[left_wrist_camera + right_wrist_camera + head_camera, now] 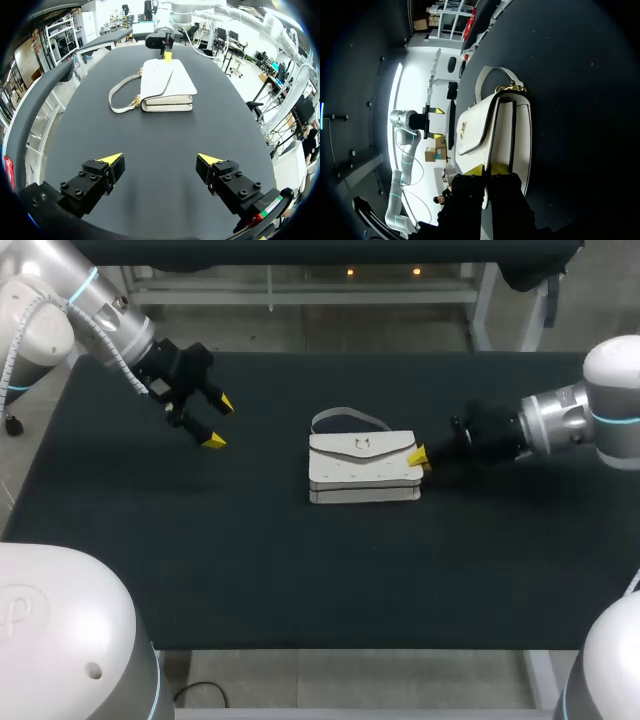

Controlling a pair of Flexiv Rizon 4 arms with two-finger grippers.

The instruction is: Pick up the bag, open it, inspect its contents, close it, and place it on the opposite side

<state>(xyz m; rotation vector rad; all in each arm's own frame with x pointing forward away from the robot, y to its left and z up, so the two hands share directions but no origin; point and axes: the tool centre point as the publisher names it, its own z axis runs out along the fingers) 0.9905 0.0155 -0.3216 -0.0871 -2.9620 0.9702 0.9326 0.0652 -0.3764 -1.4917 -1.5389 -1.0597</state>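
Left tool (220,422) spread apart; right tool (420,457) against the bag (362,468) (grip: cannot tell).

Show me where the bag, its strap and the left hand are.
bag (364,465), head view, middle of its face.
strap (111,97), left wrist view, bend of the loop.
left hand (219,422), head view, between its yellow tips.

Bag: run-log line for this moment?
bag: lying on table, flap closed | left gripper: open, clear of bag | right gripper: at bag's end, grip unclear
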